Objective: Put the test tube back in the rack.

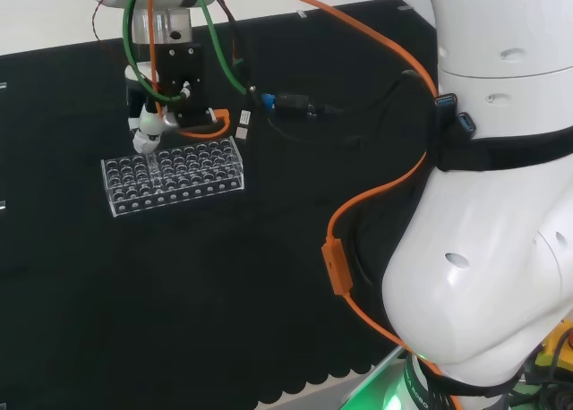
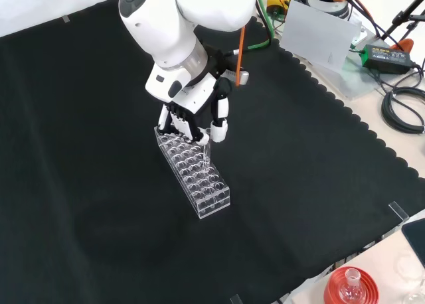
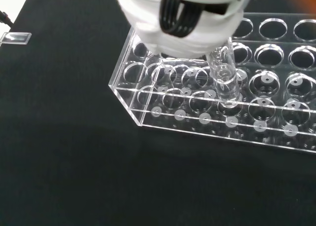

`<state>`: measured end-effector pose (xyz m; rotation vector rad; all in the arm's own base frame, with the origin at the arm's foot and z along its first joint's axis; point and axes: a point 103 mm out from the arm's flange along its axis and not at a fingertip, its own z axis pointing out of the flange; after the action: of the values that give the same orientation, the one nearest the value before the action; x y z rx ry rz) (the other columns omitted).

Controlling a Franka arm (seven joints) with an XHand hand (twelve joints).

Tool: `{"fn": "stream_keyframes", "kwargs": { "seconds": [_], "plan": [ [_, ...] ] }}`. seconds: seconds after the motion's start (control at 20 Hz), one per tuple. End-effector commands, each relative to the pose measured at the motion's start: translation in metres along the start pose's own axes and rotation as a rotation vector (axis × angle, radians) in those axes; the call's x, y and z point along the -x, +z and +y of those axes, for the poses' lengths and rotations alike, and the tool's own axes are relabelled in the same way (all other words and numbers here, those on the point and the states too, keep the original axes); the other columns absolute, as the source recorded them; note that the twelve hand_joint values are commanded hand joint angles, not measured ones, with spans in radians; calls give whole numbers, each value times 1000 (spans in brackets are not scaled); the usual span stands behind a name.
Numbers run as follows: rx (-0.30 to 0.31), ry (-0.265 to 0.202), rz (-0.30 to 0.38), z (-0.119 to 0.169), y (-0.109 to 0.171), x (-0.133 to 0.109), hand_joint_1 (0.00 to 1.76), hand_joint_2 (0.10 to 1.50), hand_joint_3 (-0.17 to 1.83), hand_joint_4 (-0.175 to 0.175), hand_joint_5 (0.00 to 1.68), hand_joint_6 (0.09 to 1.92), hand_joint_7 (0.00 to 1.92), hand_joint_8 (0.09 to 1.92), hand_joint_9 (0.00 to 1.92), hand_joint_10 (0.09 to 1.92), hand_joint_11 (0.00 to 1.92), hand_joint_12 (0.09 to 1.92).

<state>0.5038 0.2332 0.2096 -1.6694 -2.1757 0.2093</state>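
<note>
Pinching the test tube, the hand apparently lowers it into the rack.

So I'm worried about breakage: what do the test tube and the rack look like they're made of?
Test tube: clear and glossy, thin-walled with bright highlights; glass or clear plastic, the look cannot settle which. Rack: clear, thick flat plates with sharp polished edges, so probably acrylic. The robot hand is white and black, seemingly matte plastic.
</note>
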Motion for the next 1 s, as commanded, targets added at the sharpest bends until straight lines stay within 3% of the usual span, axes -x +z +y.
{"fn": "stream_keyframes", "kwargs": {
  "seconds": [0.05, 1.0],
  "plan": [
    [-7, 0, -7, 4, 1, 0, 1310, 712, 547, -175, 1251, 633, 1314, 595, 1186, 519, 484, 1371],
    [-19, -8, -16, 14, 4, 0, 1310, 711, 549, -175, 1252, 632, 1315, 593, 1187, 518, 484, 1371]
  ]
}}
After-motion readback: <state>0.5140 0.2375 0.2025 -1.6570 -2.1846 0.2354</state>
